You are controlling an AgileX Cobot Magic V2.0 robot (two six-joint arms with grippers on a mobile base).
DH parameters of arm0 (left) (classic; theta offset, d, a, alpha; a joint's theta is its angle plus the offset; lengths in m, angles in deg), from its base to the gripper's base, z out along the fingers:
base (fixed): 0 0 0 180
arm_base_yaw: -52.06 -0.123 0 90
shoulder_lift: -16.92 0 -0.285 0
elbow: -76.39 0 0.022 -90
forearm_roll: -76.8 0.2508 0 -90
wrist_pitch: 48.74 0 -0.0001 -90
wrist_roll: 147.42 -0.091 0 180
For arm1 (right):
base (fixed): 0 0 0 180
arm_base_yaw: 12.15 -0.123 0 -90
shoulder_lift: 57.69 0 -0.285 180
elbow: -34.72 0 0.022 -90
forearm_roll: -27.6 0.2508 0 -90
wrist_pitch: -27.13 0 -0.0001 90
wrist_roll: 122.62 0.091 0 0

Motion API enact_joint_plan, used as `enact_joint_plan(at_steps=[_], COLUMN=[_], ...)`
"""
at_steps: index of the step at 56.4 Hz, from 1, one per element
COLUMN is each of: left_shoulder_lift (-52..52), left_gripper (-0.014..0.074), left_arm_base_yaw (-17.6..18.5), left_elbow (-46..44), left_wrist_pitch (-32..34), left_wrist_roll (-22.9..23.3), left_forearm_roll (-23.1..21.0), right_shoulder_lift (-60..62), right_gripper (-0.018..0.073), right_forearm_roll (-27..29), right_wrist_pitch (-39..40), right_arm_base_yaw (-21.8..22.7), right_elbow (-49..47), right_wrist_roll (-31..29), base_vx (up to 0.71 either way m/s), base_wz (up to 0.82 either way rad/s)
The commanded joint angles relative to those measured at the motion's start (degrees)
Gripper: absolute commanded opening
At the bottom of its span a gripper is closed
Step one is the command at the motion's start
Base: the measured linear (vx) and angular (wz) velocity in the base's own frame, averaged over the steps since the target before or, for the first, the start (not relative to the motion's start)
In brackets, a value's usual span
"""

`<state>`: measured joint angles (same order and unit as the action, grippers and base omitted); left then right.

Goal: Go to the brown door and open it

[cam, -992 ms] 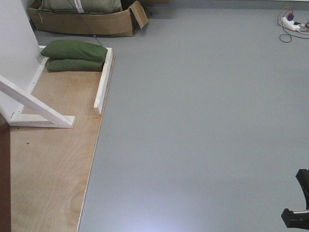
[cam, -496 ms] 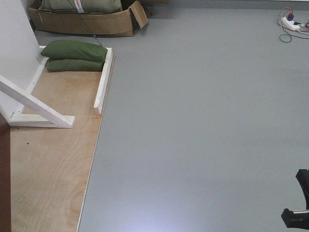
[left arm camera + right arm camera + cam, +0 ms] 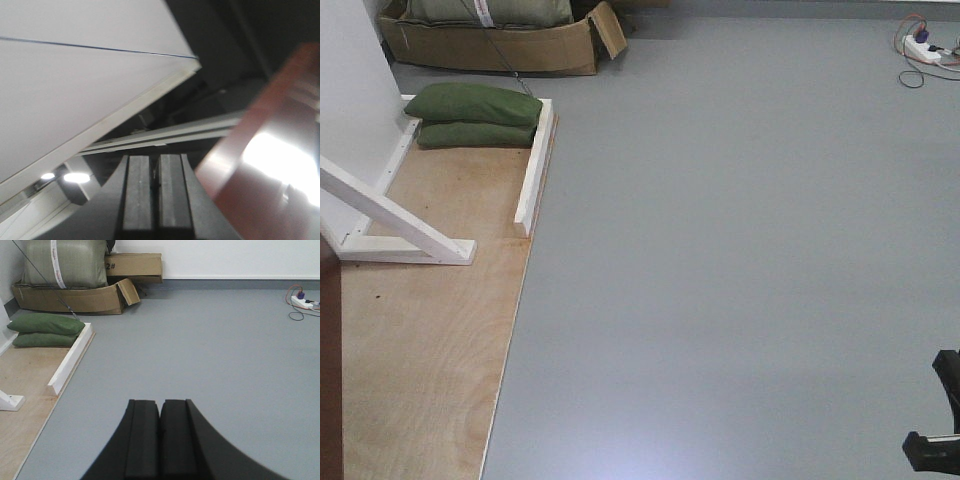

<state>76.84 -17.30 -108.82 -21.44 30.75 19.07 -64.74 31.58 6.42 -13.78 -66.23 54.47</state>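
Left gripper (image 3: 155, 197), fingers pressed together empty, points up beside a blurred reddish panel on its right, probably the brown door (image 3: 260, 170), which the front view shows only as a dark sliver at its near left edge; the right gripper (image 3: 160, 437), likewise closed, faces grey floor (image 3: 225, 340).

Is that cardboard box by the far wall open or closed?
Open: the cardboard box has a flap hanging outward, and a bulky sack sticks out of its top.
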Motion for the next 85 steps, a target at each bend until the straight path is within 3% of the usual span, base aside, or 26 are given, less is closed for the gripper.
enact_joint_plan(at_steps=[1,8,13,21,27,31,39,43,56,63,69,76,81,85], left_shoulder_lift=[1.8,5.3,7.5,10.1,11.4,12.8,15.5,16.4,17.1,17.1,17.2,17.3,17.8,18.3], left_gripper=[-0.0006,-0.0006,-0.0006,-0.0006,-0.0006,-0.0006,-0.0006,-0.0006,-0.0006,-0.0006,-0.0006,-0.0006,-0.0006,-0.0006], left_arm_base_yaw=[-1.7,-3.5,-3.9,-3.9,-4.1,-5.1,-8.8,-10.5,-11.5,-11.5,-11.5,-11.5,-11.5,-11.7], left_elbow=[-1.0,-1.0,-1.0,-1.0,-1.0,-1.0,-1.0,-1.0,-1.0,-1.0,-1.0,-1.0,-1.0,-1.0], left_wrist_pitch=[2.1,6.7,5.3,-7.5,-14.6,-14.1,-3.6,-0.4,8.8,8.3,2.9,-3.1,-1.7,0.4], left_wrist_roll=[-0.1,-0.4,-0.4,-0.3,-0.3,-0.5,-0.5,-0.5,-0.5,-0.5,-0.5,-0.5,-0.5,-0.5], left_forearm_roll=[-2.0,-1.9,-2.7,-12.8,-15.1,-11.5,3.7,9.0,10.6,10.6,13.3,24.3,32.3,34.6], right_shoulder_lift=[0.3,0.3,0.3,0.3,0.3,0.3,0.3,0.3,0.3,0.3,0.3,0.3,0.3,0.3], right_gripper=[0.0000,0.0000,0.0000,0.0000,0.0000,0.0000,0.0000,0.0000,0.0000,0.0000,0.0000,0.0000,0.0000,0.0000], right_forearm_roll=[-0.2,-0.2,-0.2,-0.2,-0.2,-0.2,-0.2,-0.2,-0.2,-0.2,-0.2,-0.2,-0.2,-0.2], right_wrist_pitch=[4.3,4.3,4.3,4.3,4.3,4.3,4.3,4.3,4.3,4.3,4.3,4.3,4.3,4.3], right_arm_base_yaw=[0.1,0.1,0.1,0.1,0.1,0.1,0.1,0.1,0.1,0.1,0.1,0.1,0.1,0.1], right_elbow=[0.2,0.2,0.2,0.2,0.2,0.2,0.2,0.2,0.2,0.2,0.2,0.2,0.2,0.2], right_wrist_roll=[-0.4,-0.4,-0.4,-0.4,-0.4,-0.4,-0.4,-0.4,-0.4,-0.4,-0.4,-0.4,-0.4,-0.4], base_vx=[0.00,0.00,0.00,0.00,0.00,0.00,0.00,0.00,0.00,0.00,0.00,0.00,0.00,0.00], base_wz=[0.00,0.00,0.00,0.00,0.00,0.00,0.00,0.00,0.00,0.00,0.00,0.00,0.00,0.00])
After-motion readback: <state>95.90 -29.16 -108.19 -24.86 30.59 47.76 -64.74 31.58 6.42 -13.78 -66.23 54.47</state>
